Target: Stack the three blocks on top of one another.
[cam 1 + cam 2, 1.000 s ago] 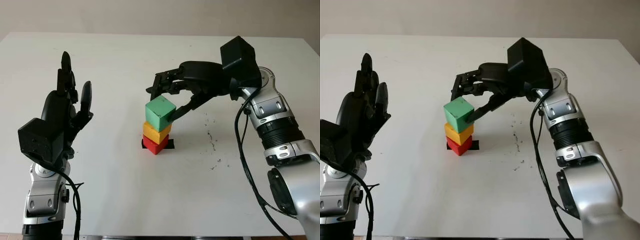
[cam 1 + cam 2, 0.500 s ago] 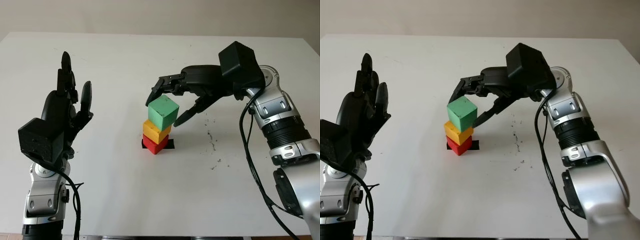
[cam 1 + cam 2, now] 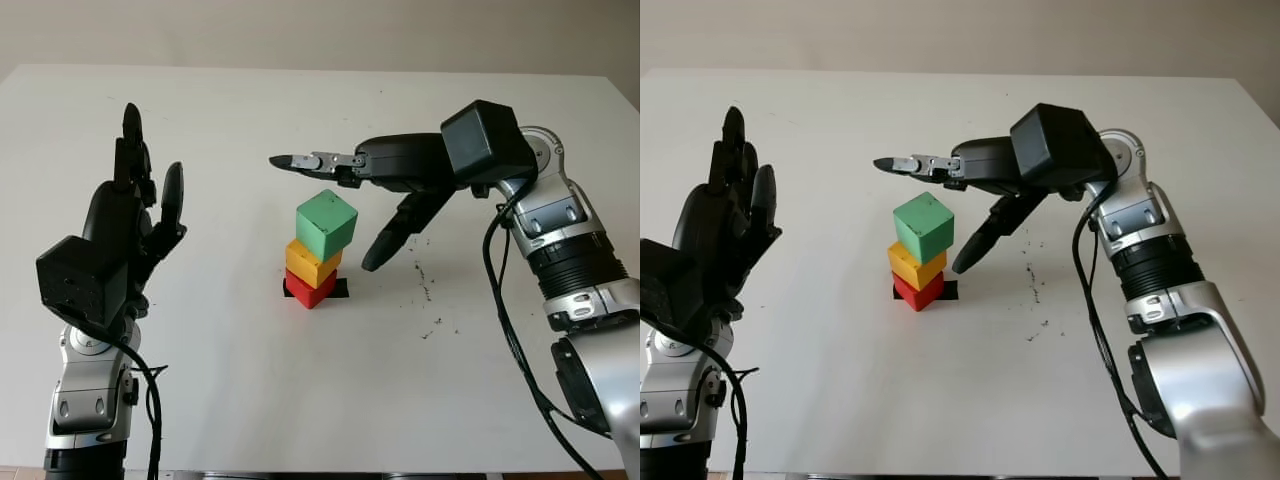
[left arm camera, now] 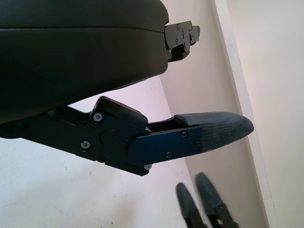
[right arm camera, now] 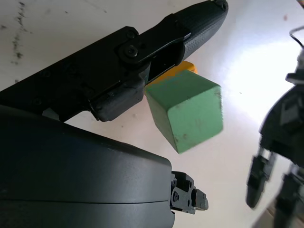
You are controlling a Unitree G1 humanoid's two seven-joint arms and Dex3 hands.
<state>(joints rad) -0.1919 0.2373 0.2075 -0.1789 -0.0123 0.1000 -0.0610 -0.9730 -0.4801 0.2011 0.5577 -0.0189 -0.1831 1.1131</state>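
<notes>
While the three blocks stand stacked at the centre of the left eye view, the right hand sits just right of and above them, released and holding nothing. The green block is on top, turned a little askew; under it sits the yellow block, and the red block is at the bottom on a small black mark on the white table. One finger reaches out above the green block, clear of it; another finger slants down to the right of the stack, apart from it. At the left of the frame the left hand is raised, open, well apart from the blocks. Dark specks dot the table right of the stack.

From the right eye view the same scene shows: stack at centre, green block on top, right hand open around it without touching, left hand up at the left edge.

Close up in the left wrist view, the left hand's shell and one finger cross the frame, grasping nothing.

Seen in the right wrist view, the green block lies at the middle with a sliver of the yellow block behind it. A right-hand finger runs just beside the green block; whether it touches cannot be told.
</notes>
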